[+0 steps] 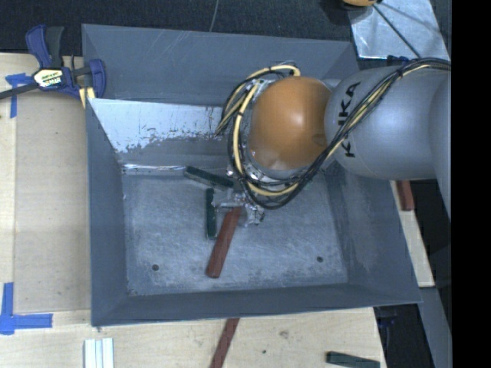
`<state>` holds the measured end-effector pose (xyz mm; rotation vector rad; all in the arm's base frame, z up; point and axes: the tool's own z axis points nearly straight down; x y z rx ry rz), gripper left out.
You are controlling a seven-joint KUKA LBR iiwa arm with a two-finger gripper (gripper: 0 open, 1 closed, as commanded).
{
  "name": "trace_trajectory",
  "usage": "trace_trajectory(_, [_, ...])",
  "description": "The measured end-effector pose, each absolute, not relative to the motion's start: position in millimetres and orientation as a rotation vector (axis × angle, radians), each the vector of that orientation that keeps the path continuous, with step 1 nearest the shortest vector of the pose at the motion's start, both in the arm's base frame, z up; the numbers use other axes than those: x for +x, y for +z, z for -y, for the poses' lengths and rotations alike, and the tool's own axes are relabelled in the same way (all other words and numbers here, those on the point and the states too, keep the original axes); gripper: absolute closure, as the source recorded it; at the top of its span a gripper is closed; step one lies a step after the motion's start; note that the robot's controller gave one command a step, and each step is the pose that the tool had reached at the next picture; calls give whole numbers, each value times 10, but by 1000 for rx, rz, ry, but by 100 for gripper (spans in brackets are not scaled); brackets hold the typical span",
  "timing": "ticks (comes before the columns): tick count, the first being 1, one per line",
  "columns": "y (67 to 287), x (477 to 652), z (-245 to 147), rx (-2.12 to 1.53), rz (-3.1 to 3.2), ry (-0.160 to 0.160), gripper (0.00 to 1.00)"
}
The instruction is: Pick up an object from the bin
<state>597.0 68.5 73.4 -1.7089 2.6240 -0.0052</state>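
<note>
Where the reddish-brown rod (pixel 219 251) lies slanted near the middle of the bin (pixel 107 228), my end effector (pixel 239 208) sits over its upper end; clenched or released, I cannot tell. A dark green stick (pixel 209 217) lies just left.

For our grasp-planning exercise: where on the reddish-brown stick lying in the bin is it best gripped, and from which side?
Grip the reddish-brown stick on its lower half, probably from above, closing across its narrow width. It lies flat and slanted on the bin floor. That half is bare, while the upper end crowds a dark green piece beneath the end effector.
</note>
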Motion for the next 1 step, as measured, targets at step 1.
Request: trace_trajectory(1, [2214,6185,-909,-1773,-2587,-1,100])
